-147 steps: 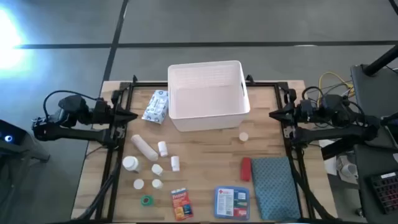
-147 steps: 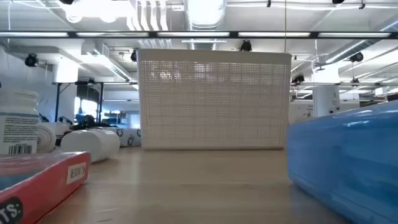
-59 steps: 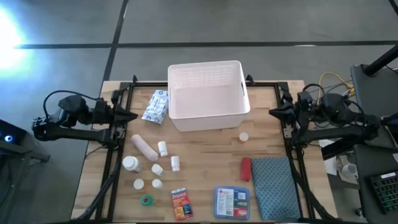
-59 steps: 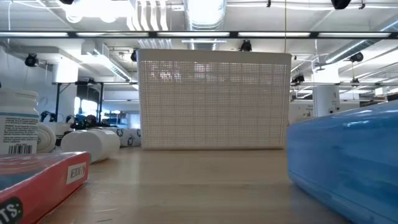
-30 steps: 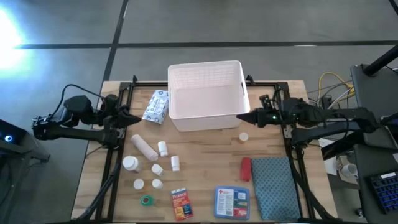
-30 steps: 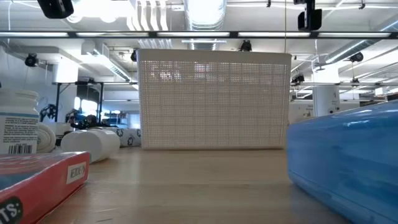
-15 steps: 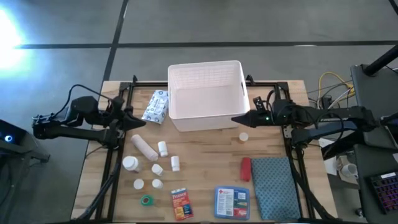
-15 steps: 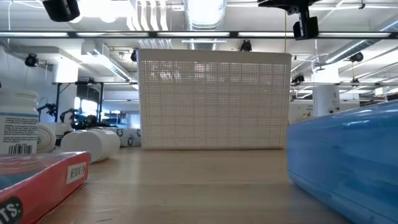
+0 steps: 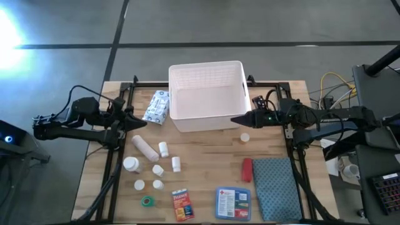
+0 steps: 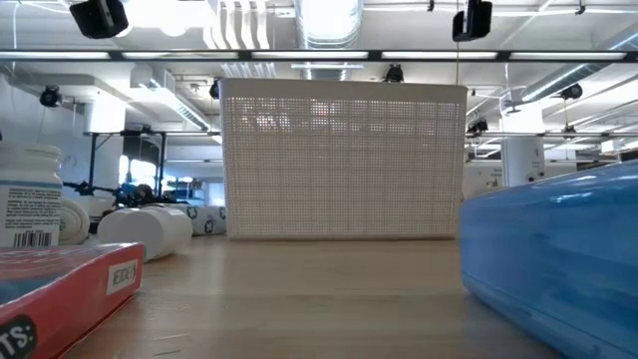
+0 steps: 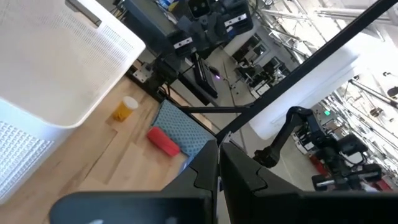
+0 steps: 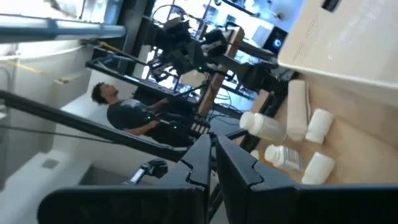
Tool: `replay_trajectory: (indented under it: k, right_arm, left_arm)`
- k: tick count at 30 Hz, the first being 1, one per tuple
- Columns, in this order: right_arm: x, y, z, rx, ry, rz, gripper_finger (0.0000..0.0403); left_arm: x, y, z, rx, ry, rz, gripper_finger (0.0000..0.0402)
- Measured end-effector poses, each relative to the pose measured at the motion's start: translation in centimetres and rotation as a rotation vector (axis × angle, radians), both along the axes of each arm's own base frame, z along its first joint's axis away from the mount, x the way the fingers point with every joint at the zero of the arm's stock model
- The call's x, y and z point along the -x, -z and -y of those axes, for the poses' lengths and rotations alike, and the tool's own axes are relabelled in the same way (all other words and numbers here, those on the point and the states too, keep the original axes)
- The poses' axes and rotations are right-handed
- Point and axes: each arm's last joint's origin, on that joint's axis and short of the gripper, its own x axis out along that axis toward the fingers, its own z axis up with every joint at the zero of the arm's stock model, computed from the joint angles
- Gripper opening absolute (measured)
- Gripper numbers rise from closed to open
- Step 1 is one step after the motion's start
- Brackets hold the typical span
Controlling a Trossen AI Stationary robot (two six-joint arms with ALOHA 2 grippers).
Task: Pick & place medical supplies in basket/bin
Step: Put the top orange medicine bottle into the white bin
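Observation:
The white slotted basket (image 9: 209,94) stands at the table's far middle. The supplies lie on the wood: wipes packet (image 9: 156,106), gauze roll (image 9: 144,147), several white bottles (image 9: 163,149), green tape roll (image 9: 147,201), orange-red box (image 9: 181,204), blue box (image 9: 232,203), red tube (image 9: 247,169) and a small white-topped orange bottle (image 9: 245,137). My left gripper (image 9: 144,124) hovers shut beside the wipes packet, left of the basket. My right gripper (image 9: 234,119) hovers shut at the basket's near right corner, above the small bottle. Each wrist view shows its fingers together, left (image 11: 217,168) and right (image 12: 211,155).
A teal-grey cloth mat (image 9: 275,187) lies at the near right, beside the red tube. Black frame rails (image 9: 111,156) run along both table sides. Bare wood lies between the basket and the near row of boxes. A person (image 12: 124,112) sits beyond the table's left side.
My right gripper has moved toward the table's left, closing on the basket's near right corner. My left gripper has moved a little toward the table's right, nearer the wipes packet. Both stay shut. No supply has moved.

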Motion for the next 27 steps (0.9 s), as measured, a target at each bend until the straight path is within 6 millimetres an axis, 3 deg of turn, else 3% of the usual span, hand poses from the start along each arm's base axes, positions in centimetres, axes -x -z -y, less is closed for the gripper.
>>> replay_trajectory:
  k: [5, 12, 16, 23, 27]
  right_arm:
    - [-0.1, -0.2, -0.3, 0.084, -0.024, 0.031, 0.0018]
    - [-0.6, 0.8, -0.7, 0.071, -0.08, -0.051, 0.0024]
    - [-1.2, 1.4, -1.1, 0.068, -0.121, -0.08, 0.0065]
    - [-1.4, 3.0, -1.9, 0.019, -0.259, -0.219, 0.0167]
    - [-0.7, 3.9, -3.0, -0.043, -0.34, -0.339, 0.0189]
  left_arm:
    - [0.0, 0.0, 0.0, -0.034, 0.008, 0.002, 0.0]
    - [-0.6, 0.3, 0.1, -0.037, 0.03, -0.029, 0.0]
    - [-1.6, 0.7, 0.1, -0.036, 0.031, -0.07, 0.0009]
    - [-2.5, 1.1, 0.1, -0.036, 0.033, -0.108, 0.0058]
    - [-2.4, 1.0, 0.1, -0.051, 0.036, -0.098, 0.0061]
